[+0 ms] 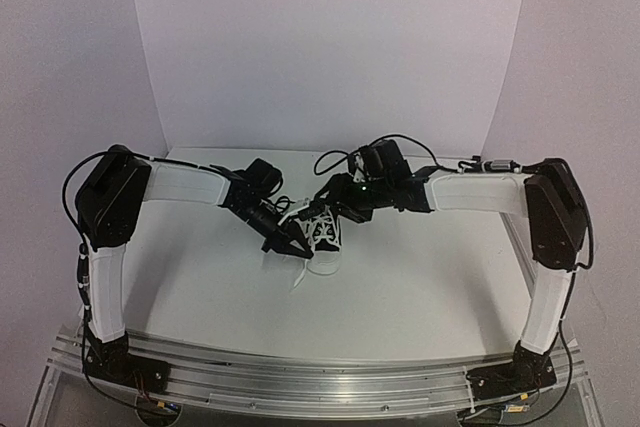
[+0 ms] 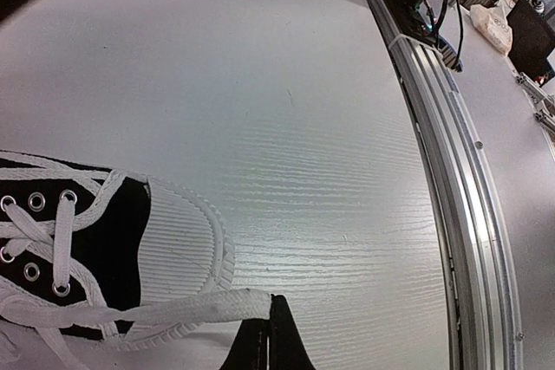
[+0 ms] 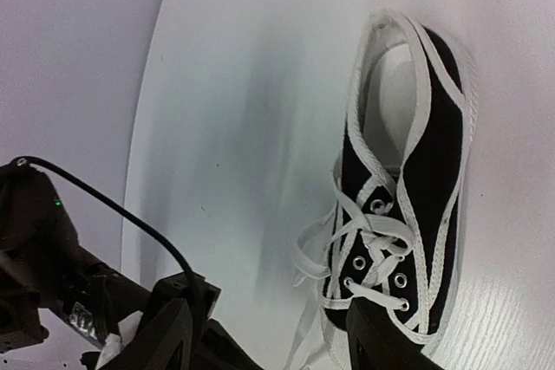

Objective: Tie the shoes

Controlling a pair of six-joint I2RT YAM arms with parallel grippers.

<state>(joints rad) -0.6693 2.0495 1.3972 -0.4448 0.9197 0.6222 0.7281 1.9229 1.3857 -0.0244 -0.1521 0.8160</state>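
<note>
1. A white wood-grain table [image 1: 220, 287] carried everything, with a grooved aluminium rail [image 2: 451, 214] along its near edge.
2. The left arm [image 1: 185, 185] and right arm [image 1: 480, 192], both white-shelled with black joints, reached inward and met over the table's middle.
3. A small black canvas sneaker with white rubber sole and white laces [image 1: 322, 234] lay there between the two grippers. Its long axis ran far to near, toe toward the rail.
4. Only the left wrist view showed the ribbed white toe cap [image 2: 178, 253] up close. Only the right wrist view showed the shoe's heel and its white-lined opening [image 3: 395, 93].
5. The right gripper [image 3: 273, 322] hung near the sneaker with its jaws spread wide, gripping nothing.
6. The left gripper [image 2: 267, 335] was fully closed, pinching a flat white lace [image 2: 173, 309] stretched along the toe's edge.
</note>
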